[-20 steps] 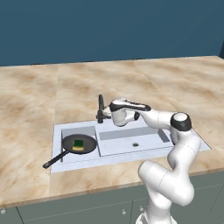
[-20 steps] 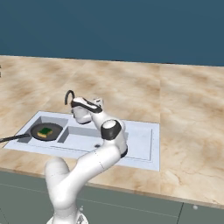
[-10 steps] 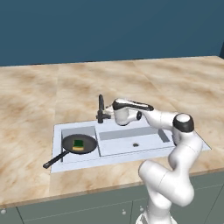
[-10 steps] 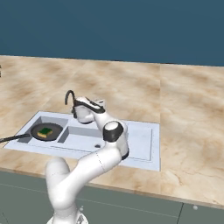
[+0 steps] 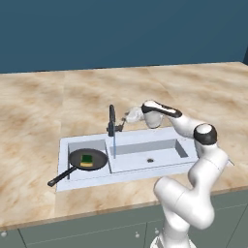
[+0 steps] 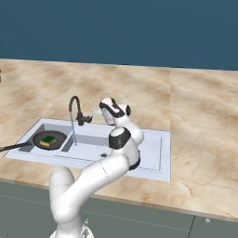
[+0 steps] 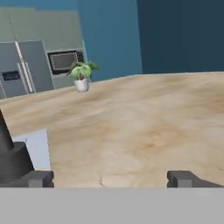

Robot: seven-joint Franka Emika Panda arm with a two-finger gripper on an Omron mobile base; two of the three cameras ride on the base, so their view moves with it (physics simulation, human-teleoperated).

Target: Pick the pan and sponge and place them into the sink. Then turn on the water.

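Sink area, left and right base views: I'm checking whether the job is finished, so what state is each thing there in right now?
pan: lying in the sink's small basin, handle sticking out over the rim.
sponge: resting in the pan, green side up.
sink: long basin holds nothing but its drain.
faucet: on.
water: running in a thin stream.
gripper: open, beside the faucet, holding nothing.

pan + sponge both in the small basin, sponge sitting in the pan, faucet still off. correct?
Not quite: the faucet is on. The left base view shows a thin blue stream of water falling from it into the sink. The rest holds: the pan lies in the small basin with the sponge sitting in it.
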